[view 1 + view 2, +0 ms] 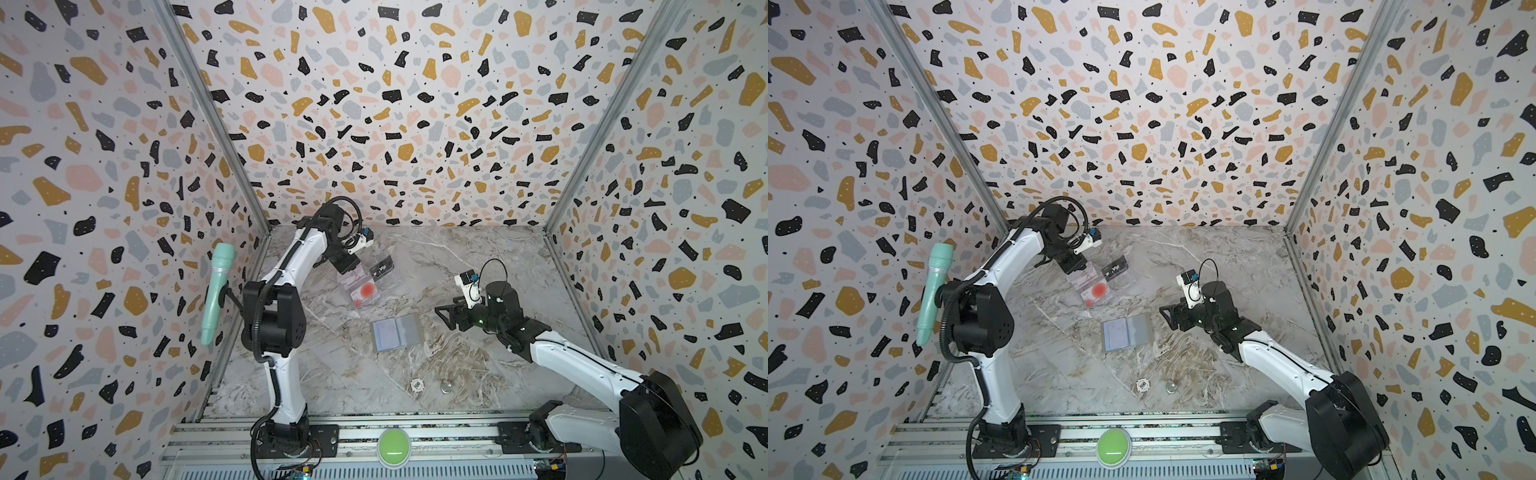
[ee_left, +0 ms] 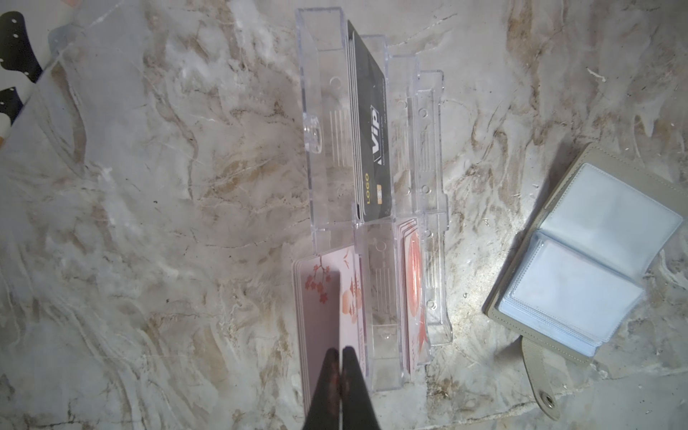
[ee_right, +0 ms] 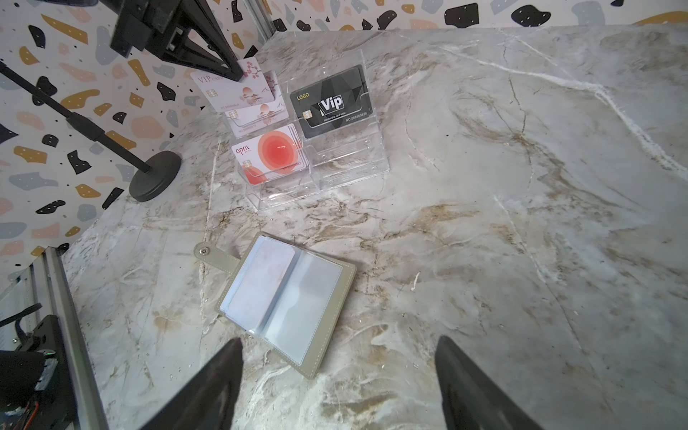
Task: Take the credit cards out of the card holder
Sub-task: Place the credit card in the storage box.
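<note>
The left end effector [image 2: 339, 353], pinched on a white-pinkish card [image 3: 227, 87] above the clear tray [image 3: 346, 165] toward the tabletop's [image 1: 478, 266] far-left corner, should seat it squarely before letting go, while the right end effector [image 3: 338, 340] gapes wide beside the open card holder [image 3: 288, 298] mid-tabletop, seemingly not emptied.

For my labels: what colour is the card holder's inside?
The card holder is pale blue-grey inside, clearest in the right wrist view.
</note>
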